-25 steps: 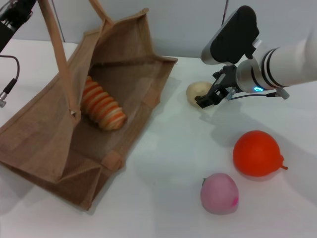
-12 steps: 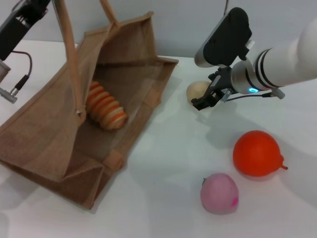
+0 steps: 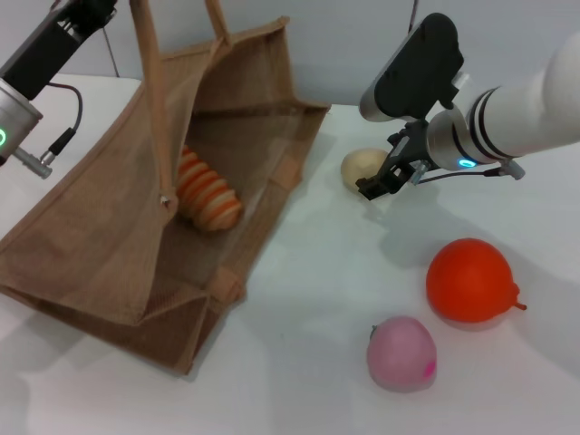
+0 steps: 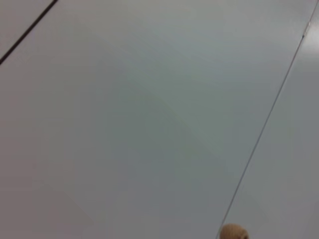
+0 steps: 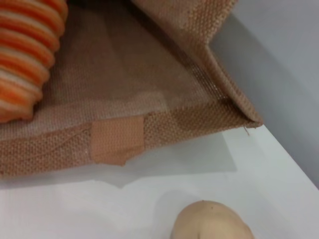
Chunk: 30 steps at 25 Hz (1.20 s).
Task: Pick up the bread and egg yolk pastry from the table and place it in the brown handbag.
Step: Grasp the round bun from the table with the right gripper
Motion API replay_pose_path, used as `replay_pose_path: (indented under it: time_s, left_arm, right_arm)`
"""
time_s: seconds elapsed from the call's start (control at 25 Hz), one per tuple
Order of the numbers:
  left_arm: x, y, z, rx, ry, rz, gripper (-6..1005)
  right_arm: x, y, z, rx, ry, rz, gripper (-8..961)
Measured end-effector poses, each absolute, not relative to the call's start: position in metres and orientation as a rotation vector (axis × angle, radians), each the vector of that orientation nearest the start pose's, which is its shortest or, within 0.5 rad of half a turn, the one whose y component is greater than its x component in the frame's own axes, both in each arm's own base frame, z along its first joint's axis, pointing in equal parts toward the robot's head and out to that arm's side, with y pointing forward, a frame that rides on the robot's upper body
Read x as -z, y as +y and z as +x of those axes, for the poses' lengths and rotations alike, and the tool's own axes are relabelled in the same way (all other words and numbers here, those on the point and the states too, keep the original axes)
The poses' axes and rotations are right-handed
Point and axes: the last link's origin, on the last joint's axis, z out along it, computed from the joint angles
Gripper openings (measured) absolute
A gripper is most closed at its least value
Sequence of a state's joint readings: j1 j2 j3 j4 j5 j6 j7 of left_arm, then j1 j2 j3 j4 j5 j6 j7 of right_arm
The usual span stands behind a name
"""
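Here the right hand (image 3: 379, 184) hovers beside the egg yolk pastry (image 3: 362, 167), fingers apparently parted, grasping nothing.

A white table (image 3: 299, 362) stands before a plain pale grey wall (image 3: 353, 45).

Bright even overhead light, soft shadows, slightly blurred wrist views
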State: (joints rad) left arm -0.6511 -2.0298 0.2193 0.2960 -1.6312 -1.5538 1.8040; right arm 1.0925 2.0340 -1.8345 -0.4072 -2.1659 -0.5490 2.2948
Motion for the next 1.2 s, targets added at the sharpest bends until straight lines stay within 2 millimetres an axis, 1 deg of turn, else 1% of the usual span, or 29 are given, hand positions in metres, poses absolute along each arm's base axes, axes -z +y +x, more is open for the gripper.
replay_pose_path:
  time_s: [0.28, 0.52, 0.72, 1.04, 1.2]
  left_arm:
    - [-0.069, 0.385, -0.239, 1.573, -0.764, -1.885, 129]
    - [-0.062, 0.388, -0.232, 1.573, -0.766, -1.907, 129]
    - [-0.059, 0.388, -0.231, 1.575, -0.767, -1.909, 130]
    - [-0.059, 0.388, -0.231, 1.574, -0.766, -1.909, 130]
    - [-0.059, 0.388, -0.231, 1.573, -0.766, -1.91, 130]
  right_arm:
    - [0.095, 0.459, 0.155, 0.349, 0.337, -2.496, 833]
    - [0.098, 0.456, 0.156, 0.372, 0.316, -2.508, 819]
    - [0.1, 0.455, 0.154, 0.36, 0.326, -2.512, 808]
    - [0.1, 0.456, 0.153, 0.334, 0.356, -2.511, 602]
    - [0.099, 0.456, 0.153, 0.331, 0.359, -2.509, 558]
